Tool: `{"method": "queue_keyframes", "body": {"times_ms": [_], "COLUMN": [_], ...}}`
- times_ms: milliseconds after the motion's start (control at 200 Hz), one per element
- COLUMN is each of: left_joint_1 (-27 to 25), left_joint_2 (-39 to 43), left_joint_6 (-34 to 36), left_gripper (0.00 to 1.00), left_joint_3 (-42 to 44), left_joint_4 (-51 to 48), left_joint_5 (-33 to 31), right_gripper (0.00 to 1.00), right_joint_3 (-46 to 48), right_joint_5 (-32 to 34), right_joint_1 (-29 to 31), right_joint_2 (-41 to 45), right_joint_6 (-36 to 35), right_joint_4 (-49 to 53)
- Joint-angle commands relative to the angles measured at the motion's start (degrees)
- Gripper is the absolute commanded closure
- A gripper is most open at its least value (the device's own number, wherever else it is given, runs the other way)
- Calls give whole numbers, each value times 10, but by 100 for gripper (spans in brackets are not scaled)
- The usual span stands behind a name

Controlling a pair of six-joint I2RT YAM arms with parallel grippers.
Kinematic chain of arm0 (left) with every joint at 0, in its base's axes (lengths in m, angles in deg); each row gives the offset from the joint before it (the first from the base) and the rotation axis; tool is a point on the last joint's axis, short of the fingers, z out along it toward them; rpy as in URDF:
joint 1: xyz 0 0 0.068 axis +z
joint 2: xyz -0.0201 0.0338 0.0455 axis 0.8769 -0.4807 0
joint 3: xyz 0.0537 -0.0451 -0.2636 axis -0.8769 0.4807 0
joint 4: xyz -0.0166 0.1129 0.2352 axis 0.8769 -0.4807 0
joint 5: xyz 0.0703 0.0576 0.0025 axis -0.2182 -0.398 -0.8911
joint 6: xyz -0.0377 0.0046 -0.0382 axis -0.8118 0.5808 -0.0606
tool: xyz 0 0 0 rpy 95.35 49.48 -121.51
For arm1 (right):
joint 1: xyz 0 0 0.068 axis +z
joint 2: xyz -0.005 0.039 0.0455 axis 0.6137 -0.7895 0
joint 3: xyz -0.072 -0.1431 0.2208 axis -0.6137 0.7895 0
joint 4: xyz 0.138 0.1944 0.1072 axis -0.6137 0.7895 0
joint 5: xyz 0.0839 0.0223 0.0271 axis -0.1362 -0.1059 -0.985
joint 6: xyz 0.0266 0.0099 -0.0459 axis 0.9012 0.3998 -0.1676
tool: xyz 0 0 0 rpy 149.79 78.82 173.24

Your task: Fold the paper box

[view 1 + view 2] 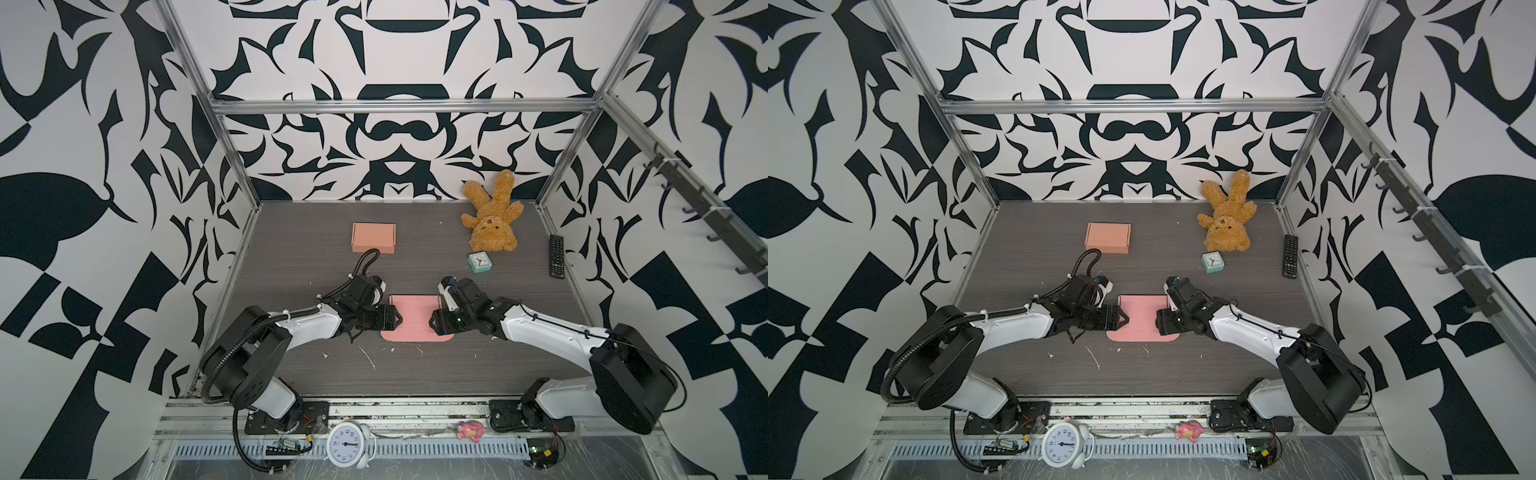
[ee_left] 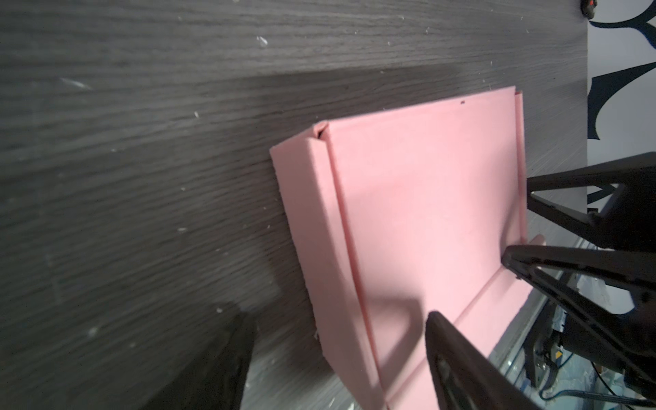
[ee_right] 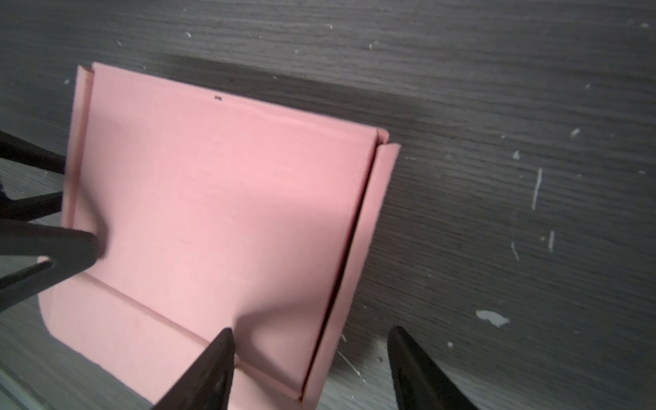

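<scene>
Pink paper box [image 1: 415, 318], a cardboard blank only partly folded, lies near the middle of the dark grey wood-grain tabletop [image 1: 415, 374], right between my two grippers. Its wide base panel is flat on the table. The narrow side flaps at both ends tilt up, and the flap with rounded corners lies flat on the side nearest my bases.

My left gripper [image 1: 398, 321] is spread at the box's left end. In the left wrist view one finger [image 2: 458, 355] hangs over the base panel and the other [image 2: 220, 362] over bare table, with the raised flap between them. My right gripper [image 1: 432, 322] is spread likewise at the right end, one finger [image 3: 206, 372] over the panel and the other [image 3: 419, 372] outside the flap.

Neither pair clamps anything, and I cannot tell whether a fingertip touches the paper. Well apart, toward the far wall, sit a closed orange cardboard box [image 1: 373, 237] and a brown plush teddy bear [image 1: 492, 216].
</scene>
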State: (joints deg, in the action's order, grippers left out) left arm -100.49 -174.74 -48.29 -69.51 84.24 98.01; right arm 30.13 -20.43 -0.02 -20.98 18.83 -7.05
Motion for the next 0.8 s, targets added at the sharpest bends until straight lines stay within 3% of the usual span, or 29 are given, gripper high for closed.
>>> {"method": "queue_keyframes", "body": {"times_ms": [0, 525, 795], "left_joint_1": [2, -1, -57], "left_joint_2": [-8, 69, 135], "left_joint_6": [-5, 14, 15], "left_gripper": [21, 16, 16], "left_joint_3": [19, 6, -3], "left_joint_4": [-15, -82, -158], "left_joint_5": [-5, -32, -72], "right_gripper": [30, 30, 31], "right_joint_3": [-1, -20, -5], "right_joint_5": [4, 17, 1], "right_joint_1": [-1, -1, -1], "right_joint_2": [5, 64, 124], "right_joint_6": [2, 1, 15], "right_joint_4": [5, 64, 101]}}
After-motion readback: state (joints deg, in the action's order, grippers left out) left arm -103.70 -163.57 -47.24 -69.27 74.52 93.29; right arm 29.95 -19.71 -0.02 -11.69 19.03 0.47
